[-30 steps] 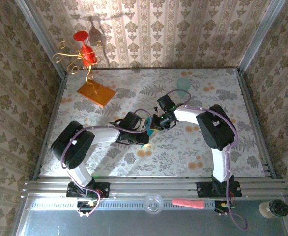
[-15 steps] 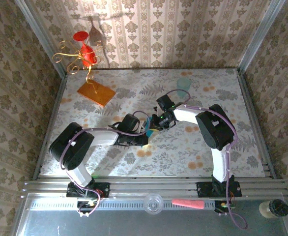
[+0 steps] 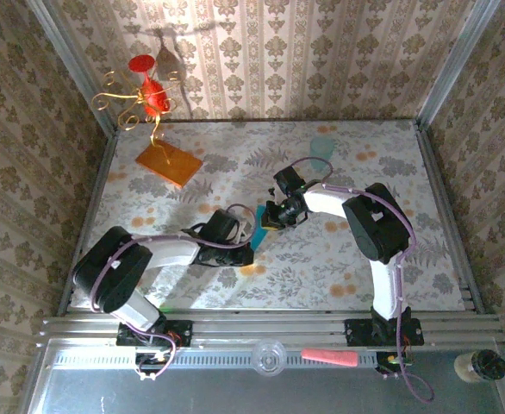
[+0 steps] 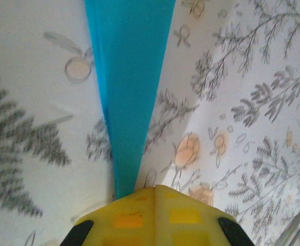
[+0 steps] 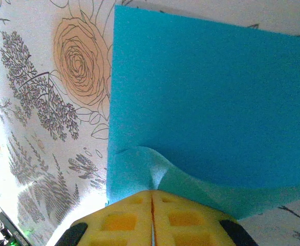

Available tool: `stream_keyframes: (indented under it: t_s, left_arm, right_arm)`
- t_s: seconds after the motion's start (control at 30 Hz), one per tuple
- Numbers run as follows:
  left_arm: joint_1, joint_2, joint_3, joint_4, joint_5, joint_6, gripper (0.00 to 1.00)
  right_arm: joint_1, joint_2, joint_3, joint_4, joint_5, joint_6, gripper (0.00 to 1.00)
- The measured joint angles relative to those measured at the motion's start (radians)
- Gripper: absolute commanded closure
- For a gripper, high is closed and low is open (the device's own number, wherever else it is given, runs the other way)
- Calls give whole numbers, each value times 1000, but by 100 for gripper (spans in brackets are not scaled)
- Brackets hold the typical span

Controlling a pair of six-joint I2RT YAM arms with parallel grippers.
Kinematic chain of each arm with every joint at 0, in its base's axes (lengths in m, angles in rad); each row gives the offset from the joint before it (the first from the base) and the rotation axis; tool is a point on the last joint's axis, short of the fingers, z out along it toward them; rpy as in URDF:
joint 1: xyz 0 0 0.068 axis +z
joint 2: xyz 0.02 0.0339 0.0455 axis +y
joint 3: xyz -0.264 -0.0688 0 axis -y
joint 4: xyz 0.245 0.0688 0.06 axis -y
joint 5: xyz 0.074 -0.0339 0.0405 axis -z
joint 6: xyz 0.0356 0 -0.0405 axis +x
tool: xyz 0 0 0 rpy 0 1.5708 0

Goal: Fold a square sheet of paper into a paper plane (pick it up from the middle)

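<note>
Mostly smooth teal paper (image 5: 211, 102), puckered at right fingers (image 5: 122, 220).

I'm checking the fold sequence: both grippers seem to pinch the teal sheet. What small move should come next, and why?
Probably pull the left gripper slightly away from the right gripper to flatten the sheet of paper: both are shut on it, and it puckers at the right pinch.

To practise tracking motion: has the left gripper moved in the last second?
Yes. In the overhead view, the left gripper has drawn back toward the arm bases and leftward, farther from the orange slab, shut on the blue paper.
</note>
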Motion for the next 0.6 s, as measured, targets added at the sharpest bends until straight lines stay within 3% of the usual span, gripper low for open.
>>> stream_keyframes:
  t_s: [0.3,0.47,0.6]
  left_arm:
    - [-11,-92,58,-151,-24,-20,100]
    - [29,-87,130,-105,-40,-40,100]
    - [53,19,171,-54,-46,-52,100]
  right_arm:
    - [0,-2,-11,19,-16,0,89]
    - [-1,-6,-29,46,-30,4,89]
    - [-2,-7,-34,62,-42,5,89]
